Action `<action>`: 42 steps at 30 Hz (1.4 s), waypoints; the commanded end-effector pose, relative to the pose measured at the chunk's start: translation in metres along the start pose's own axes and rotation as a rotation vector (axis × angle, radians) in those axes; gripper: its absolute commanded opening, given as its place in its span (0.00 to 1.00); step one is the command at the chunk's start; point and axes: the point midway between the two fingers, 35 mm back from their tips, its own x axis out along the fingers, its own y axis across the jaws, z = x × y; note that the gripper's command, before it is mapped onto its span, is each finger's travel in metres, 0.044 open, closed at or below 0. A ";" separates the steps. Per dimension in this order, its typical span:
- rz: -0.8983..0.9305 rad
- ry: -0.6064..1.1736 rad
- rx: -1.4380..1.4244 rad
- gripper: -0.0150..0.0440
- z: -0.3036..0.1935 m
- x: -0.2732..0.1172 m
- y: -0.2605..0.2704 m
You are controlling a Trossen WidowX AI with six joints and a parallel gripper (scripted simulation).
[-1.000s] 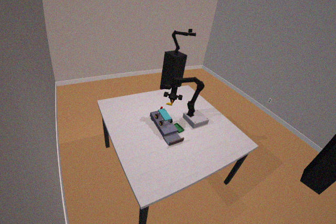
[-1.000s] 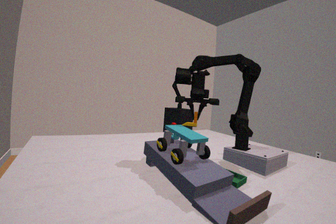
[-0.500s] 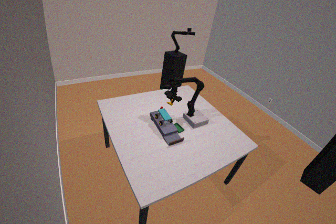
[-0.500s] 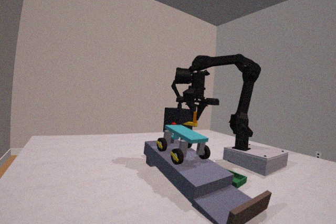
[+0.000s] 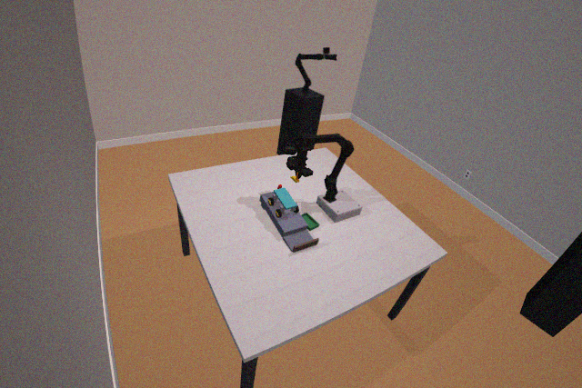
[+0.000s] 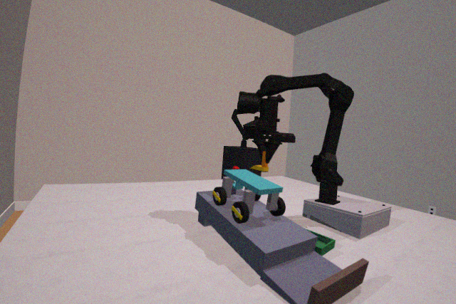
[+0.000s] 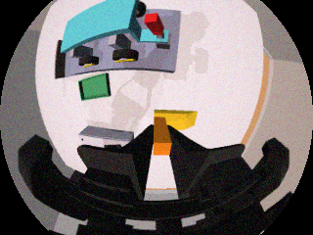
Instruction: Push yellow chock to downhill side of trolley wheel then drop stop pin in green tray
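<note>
My gripper (image 6: 266, 156) (image 7: 159, 128) is shut on the orange handle of the yellow chock (image 5: 295, 179) (image 6: 257, 168) (image 7: 182, 118). It holds the chock in the air beyond the uphill end of the ramp, off to the arm's side. The trolley (image 5: 285, 198) (image 6: 254, 181) (image 7: 100, 23), with a turquoise top and black wheels, stands on the upper part of the grey ramp (image 5: 292, 223) (image 6: 281, 234) (image 7: 168, 59). The red-headed stop pin (image 5: 279, 185) (image 6: 235, 167) (image 7: 154, 22) stands at the trolley's uphill end. The green tray (image 5: 309, 221) (image 6: 323, 244) (image 7: 95, 87) lies beside the ramp.
A brown end board (image 5: 306, 243) (image 6: 338, 282) stands across the ramp's low end. The arm's grey base (image 5: 339, 205) (image 6: 348, 216) (image 7: 107, 134) stands past the green tray. A tall black block (image 5: 300, 114) stands behind the arm.
</note>
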 end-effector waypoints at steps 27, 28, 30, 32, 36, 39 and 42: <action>0.012 -0.005 0.071 0.25 0.032 0.004 0.089; 0.012 -0.005 0.071 0.25 0.033 0.004 0.093; 0.012 -0.005 0.071 0.25 0.035 0.004 0.099; 0.013 -0.005 0.071 0.25 0.036 0.004 0.105; 0.014 -0.006 0.071 0.25 0.040 0.005 0.119; 0.016 -0.006 0.071 0.25 0.043 0.006 0.130; 0.017 -0.006 0.071 0.25 0.046 0.007 0.141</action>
